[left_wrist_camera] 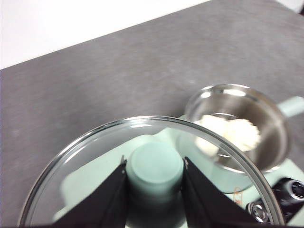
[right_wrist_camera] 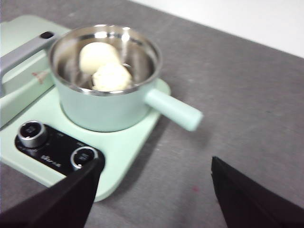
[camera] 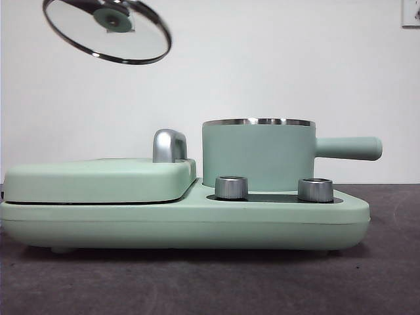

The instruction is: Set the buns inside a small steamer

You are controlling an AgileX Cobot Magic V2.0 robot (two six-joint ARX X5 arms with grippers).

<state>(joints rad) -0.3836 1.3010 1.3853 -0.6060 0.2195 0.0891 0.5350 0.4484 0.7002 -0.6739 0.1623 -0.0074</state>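
**Lid held aloft, both buns in the steamer**

Left claw [left_wrist_camera: 154, 178]: clamped on the green knob [left_wrist_camera: 154, 166] of the glass lid [left_wrist_camera: 95, 156], one black jaw on each side of the knob. In the front view the lid [camera: 108, 29] is seen high at upper left, tilted, clear of everything below it and well apart from the pot. The arm itself is barely seen there.

Right claw [right_wrist_camera: 154, 190]: jaws spread wide, nothing between them. It is held above the desk [right_wrist_camera: 237, 95], just off the near right corner of the appliance base, with the pot handle beyond it. No contact with anything is seen.

Small steamer [camera: 258, 154]: mint-green pot with steel rim, seated upright on the right half of the mint-green base [camera: 184, 223], uncovered. Its straight side handle [camera: 348, 147] is pointed right.

Buns: both are seen inside the pot in the right wrist view, side by side and touching. The smooth bun [right_wrist_camera: 97, 54] is set toward the far wall, the round bun [right_wrist_camera: 112, 76] nearer the rim. Pleats are too blurred to be made out there; a ridged edge is seen in the left wrist view.

Two steel dials [camera: 231, 187] are set on a black panel in front of the pot. The flat lidded griddle section [camera: 98, 180] is on the left half of the base, closed, with a steel handle [camera: 169, 144] at its right end.
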